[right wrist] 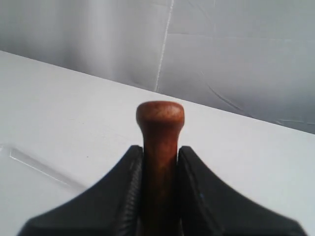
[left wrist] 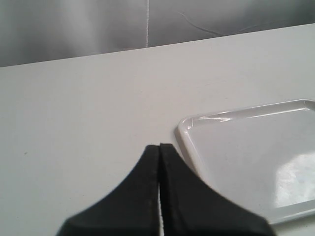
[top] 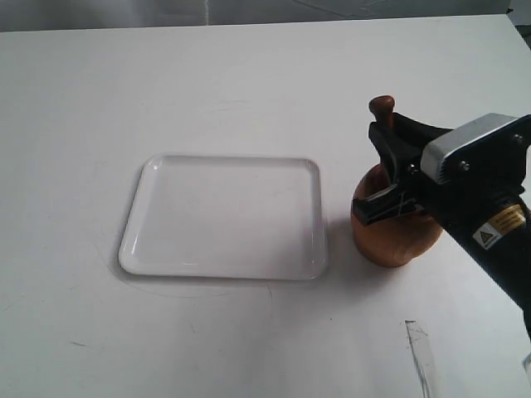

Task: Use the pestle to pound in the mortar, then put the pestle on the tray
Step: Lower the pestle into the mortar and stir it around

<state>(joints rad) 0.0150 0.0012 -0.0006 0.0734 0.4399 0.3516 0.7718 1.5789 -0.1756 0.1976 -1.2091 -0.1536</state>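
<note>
The brown wooden mortar (top: 390, 236) stands on the white table, just right of the flat white tray (top: 228, 217). My right gripper (top: 387, 166) is shut on the thin handle of the reddish-brown pestle (top: 382, 106), whose knob sticks up above the black fingers; its thick end is hidden behind the gripper, over the mortar. In the right wrist view the pestle (right wrist: 160, 142) sits clamped between the right gripper (right wrist: 160, 152) fingers. The left gripper (left wrist: 159, 147) is shut and empty, high above the table. It does not show in the exterior view.
A grey backdrop (left wrist: 147, 24) rises behind the table's far edge. A strip of clear tape (top: 421, 352) lies on the table near the front right. The tray holds nothing.
</note>
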